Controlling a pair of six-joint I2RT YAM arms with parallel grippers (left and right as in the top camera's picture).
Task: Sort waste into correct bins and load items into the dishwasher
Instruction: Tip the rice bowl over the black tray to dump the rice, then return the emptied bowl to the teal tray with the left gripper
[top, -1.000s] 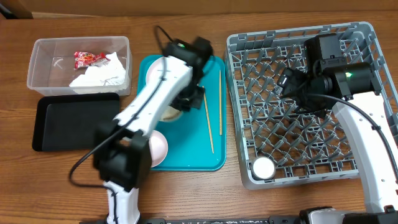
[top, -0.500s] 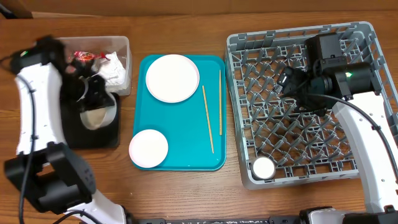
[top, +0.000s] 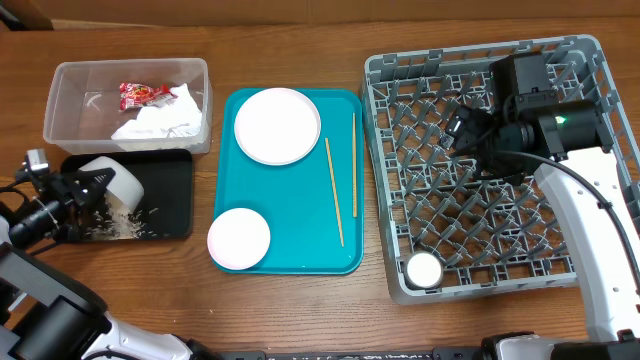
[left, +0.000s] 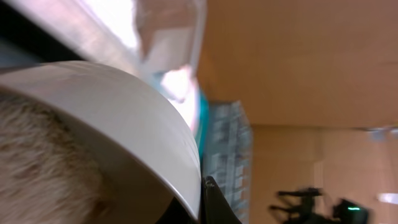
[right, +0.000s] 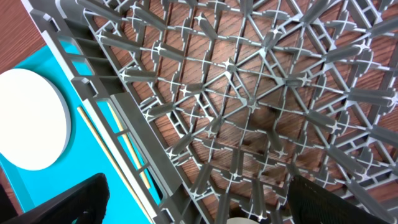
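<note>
Moved left, bowl (top: 120, 184) tips from left gripper (top: 92, 187) over black tray (top: 172, 195).

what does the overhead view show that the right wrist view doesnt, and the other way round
Only overhead: the clear tub holding the red wrapper and napkin, the black tray with rice scattered in it, and the left gripper shut on a tipped white bowl.
Only right wrist: the patch of lattice floor hidden under the right arm.
Both: the right gripper with jaws wide apart, the grey rack, teal tray, white plate and chopsticks.
</note>
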